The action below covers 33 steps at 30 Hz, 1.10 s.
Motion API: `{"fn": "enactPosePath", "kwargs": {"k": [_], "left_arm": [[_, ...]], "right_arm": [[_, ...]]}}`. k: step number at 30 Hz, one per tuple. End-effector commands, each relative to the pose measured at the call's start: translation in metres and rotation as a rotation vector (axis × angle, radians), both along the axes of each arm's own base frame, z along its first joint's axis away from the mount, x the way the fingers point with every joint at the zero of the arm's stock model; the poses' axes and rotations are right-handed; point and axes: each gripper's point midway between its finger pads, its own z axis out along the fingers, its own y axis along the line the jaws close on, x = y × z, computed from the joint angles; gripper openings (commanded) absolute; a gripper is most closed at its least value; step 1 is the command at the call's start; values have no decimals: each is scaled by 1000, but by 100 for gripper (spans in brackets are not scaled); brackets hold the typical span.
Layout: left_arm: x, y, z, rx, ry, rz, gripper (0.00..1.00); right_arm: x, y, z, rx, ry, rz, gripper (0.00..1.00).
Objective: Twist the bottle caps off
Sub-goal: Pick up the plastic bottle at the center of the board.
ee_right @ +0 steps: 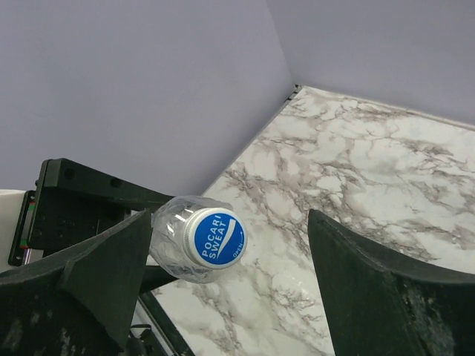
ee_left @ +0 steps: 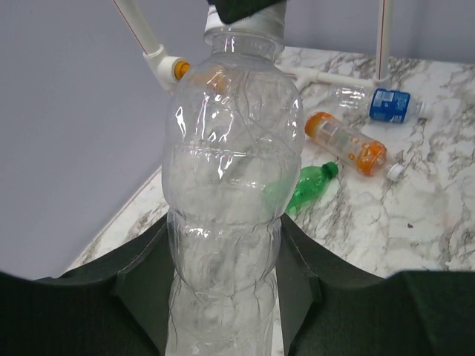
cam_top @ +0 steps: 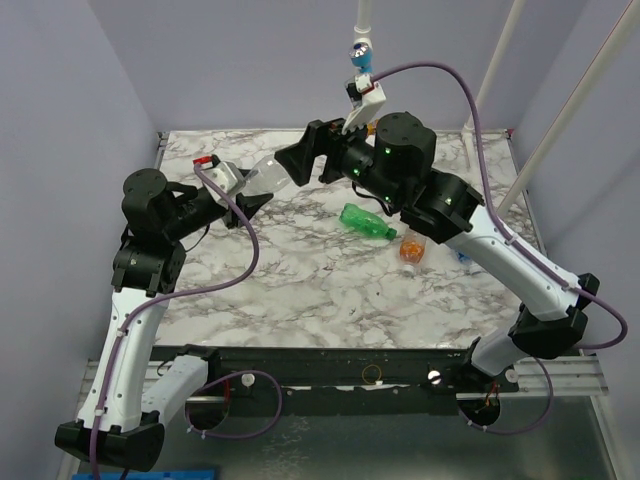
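Left wrist: fingers (ee_left: 141, 289) clamp clear bottle (ee_left: 223, 185); cap (ee_right: 215, 237) on.

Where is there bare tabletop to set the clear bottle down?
The near half of the table is bare, from the green bottle to the front rail. Crowded: right of centre, where it and the orange bottle lie by the right arm.

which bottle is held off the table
The clear bottle, gripped by the left end effector; the green bottle, orange bottle and blue-label bottle lie on the table.

The clear bottle (ee_left: 223, 185) runs off the left wrist view's bottom edge, base unseen between left jaws.
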Motion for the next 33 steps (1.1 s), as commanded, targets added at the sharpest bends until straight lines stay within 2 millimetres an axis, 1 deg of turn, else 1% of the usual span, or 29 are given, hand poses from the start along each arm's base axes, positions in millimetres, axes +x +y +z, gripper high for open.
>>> {"fn": "enactPosePath", "kwargs": {"k": [1,4,6,8,11,12,13,14,15,16,18,21,24,27,28,30,31,32,33], "left_arm": [[-10,-8,31,-103,-13,-42,25],[-10,-8,33,-108,-15,-39,25],[-9,-8,33,-109,-17,-39,25],[-8,-8,34,-121,-9,-33,25],[-8,-9,35,-138,5,-37,26],[-9,-10,34,-143,16,-44,30],[-10,-11,34,-149,27,-53,45],[-11,-12,33,-157,43,-56,79],[-13,-13,32,-168,63,-66,98],[-16,-15,32,-174,75,-80,99],[-21,-19,31,-184,107,-115,99],[-22,-23,34,-224,182,-134,99],[-22,-27,36,-232,215,-164,98],[-24,-30,32,-219,220,-192,91],[-22,-30,29,-212,218,-191,87],[-20,-29,25,-199,212,-187,75],[-18,-29,24,-185,195,-185,65],[-15,-29,23,-182,195,-176,53],[-12,-27,25,-187,195,-158,43]], "right_arm": [[-4,16,21,95,3,53,84],[-5,22,29,121,-10,82,76],[-5,23,32,133,-18,86,68],[-5,25,33,142,-22,92,58],[-4,28,34,150,-23,98,38],[-3,29,34,153,-26,97,30],[-3,30,34,154,-31,100,25],[-2,31,34,151,-34,102,19],[-2,32,34,146,-36,106,16],[-1,34,33,138,-44,109,11],[-4,38,31,110,-71,142,5],[-8,42,25,52,-120,185,1],[-10,41,24,18,-153,203,1],[-14,40,28,19,-168,219,1],[-15,39,29,20,-169,222,1],[-14,41,28,23,-165,224,1],[-14,43,27,24,-160,226,1],[-14,45,27,26,-157,232,1],[-14,46,27,28,-157,237,1]]}}
